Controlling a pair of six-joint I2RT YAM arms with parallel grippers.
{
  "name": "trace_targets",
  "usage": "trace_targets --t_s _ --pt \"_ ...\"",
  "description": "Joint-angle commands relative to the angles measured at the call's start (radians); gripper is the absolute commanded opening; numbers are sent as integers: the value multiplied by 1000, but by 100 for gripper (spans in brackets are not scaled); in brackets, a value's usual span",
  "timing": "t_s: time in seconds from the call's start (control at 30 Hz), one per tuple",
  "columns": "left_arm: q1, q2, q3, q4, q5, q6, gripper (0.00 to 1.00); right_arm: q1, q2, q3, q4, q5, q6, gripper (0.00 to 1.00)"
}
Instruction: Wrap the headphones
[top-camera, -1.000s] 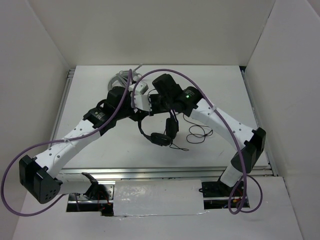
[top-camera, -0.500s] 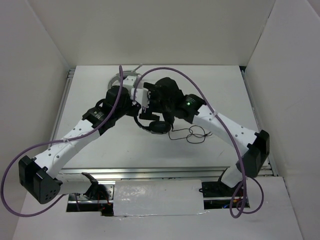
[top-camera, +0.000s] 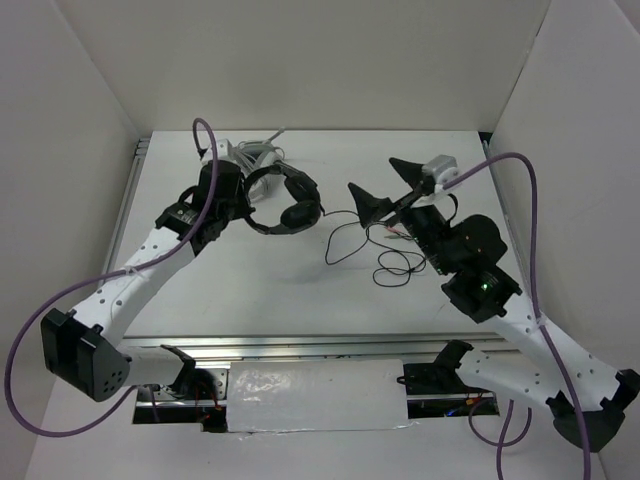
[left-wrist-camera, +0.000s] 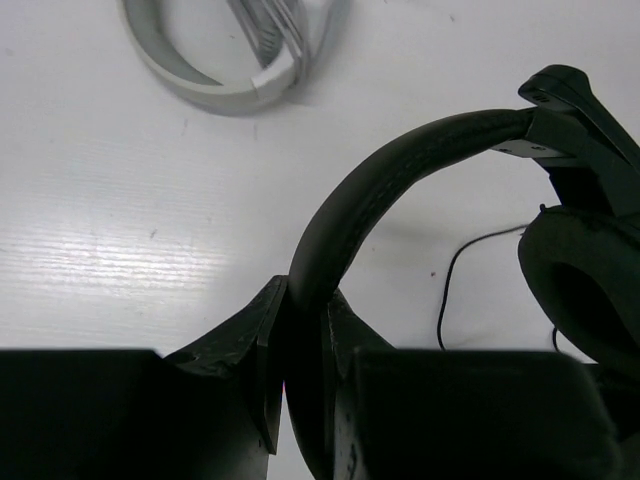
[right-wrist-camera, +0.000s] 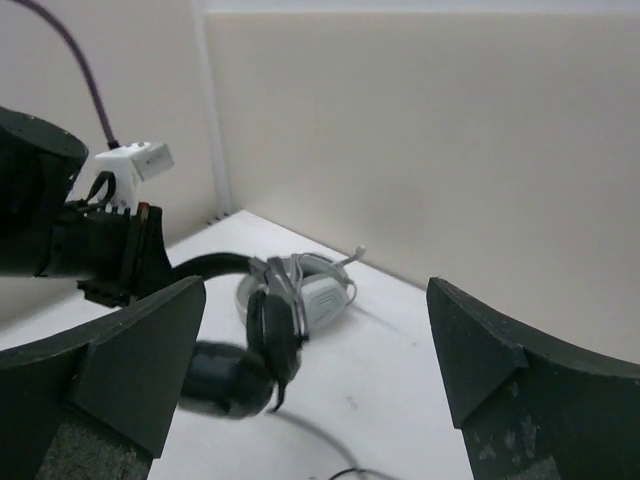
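The black headphones (top-camera: 290, 203) hang at the back left of the table. My left gripper (top-camera: 247, 196) is shut on their curved headband (left-wrist-camera: 400, 165), which runs up from between the jaws. One padded earcup (left-wrist-camera: 585, 285) shows at the right of the left wrist view. Both earcups (right-wrist-camera: 268, 325) appear in the right wrist view, beside the left gripper (right-wrist-camera: 110, 250). The thin black cable (top-camera: 385, 262) trails from the earcups in loose loops across the table. My right gripper (top-camera: 385, 182) is open and holds nothing, raised to the right of the headphones, with wide-apart fingers (right-wrist-camera: 140, 350).
A grey-white ring-shaped stand (top-camera: 250, 152) lies at the back left, just behind the headphones, and is also seen as the grey ring (left-wrist-camera: 230, 60) and the pale stand (right-wrist-camera: 325, 290). White walls close in the table on three sides.
The right gripper opened, let go and drew back to the right. The left arm carried the headphones left and back toward the stand. The cable now lies slack between them.
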Motion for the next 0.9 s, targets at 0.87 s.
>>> trace_targets --t_s 0.87 --pt "459 226 964 -73 556 -101 0 -339 612 -139 287 -110 -108 100"
